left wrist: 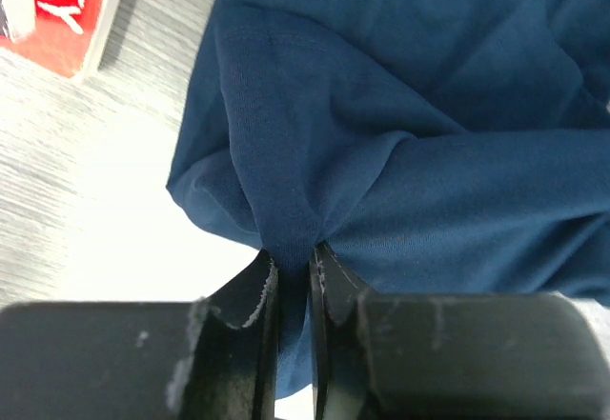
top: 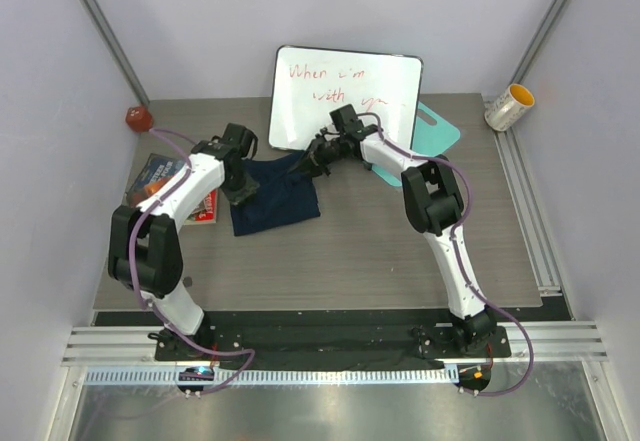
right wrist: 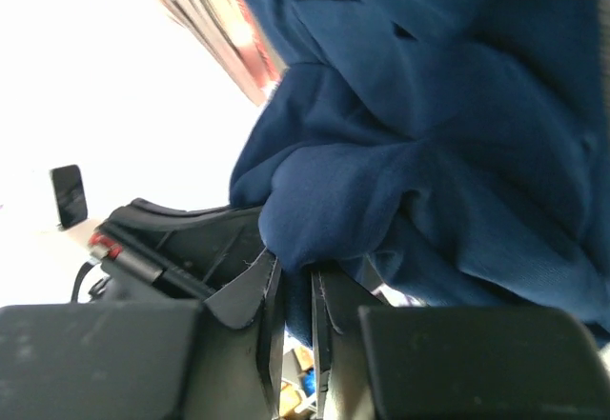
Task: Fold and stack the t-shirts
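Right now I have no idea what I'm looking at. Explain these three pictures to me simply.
These are two white robot arms bolted to a table. The wide picture looks down from above; the other two come from small cameras on each wrist. A dark blue t-shirt lies on the table, with books, a whiteboard, a teal board, a red ball and a mug around it. The left hand and the right hand each pinch a fold of the shirt between nearly closed fingers.
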Motion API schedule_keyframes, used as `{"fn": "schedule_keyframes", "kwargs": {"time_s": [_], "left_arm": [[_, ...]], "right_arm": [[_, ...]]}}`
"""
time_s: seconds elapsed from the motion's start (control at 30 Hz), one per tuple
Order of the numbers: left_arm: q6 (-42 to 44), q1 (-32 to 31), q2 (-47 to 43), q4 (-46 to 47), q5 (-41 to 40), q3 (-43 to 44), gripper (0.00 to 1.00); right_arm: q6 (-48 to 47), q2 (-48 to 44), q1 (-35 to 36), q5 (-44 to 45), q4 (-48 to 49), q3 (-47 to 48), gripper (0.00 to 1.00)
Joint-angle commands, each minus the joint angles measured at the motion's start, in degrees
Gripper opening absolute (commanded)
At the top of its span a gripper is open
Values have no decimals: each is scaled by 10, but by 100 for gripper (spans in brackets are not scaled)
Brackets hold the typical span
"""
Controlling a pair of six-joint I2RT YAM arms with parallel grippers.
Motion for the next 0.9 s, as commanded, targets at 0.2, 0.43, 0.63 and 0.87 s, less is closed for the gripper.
{"fn": "schedule_keyframes", "kwargs": {"time_s": [0.2,0.43,0.63,0.87], "left_arm": [[20,41,73,-39,-12,90,19],[31,56,110,-54,-17,137,25],[41,69,119,-55,-17,151,30],[43,81,112,-64,-22,160,38]], "right_arm": [[195,21,-6,-29,253,-16,24],[198,41,-10,-26,260,-7,24],[196,23,-14,-20,286,-36,26],[210,-9,-23,-15,305,-72,28]]}}
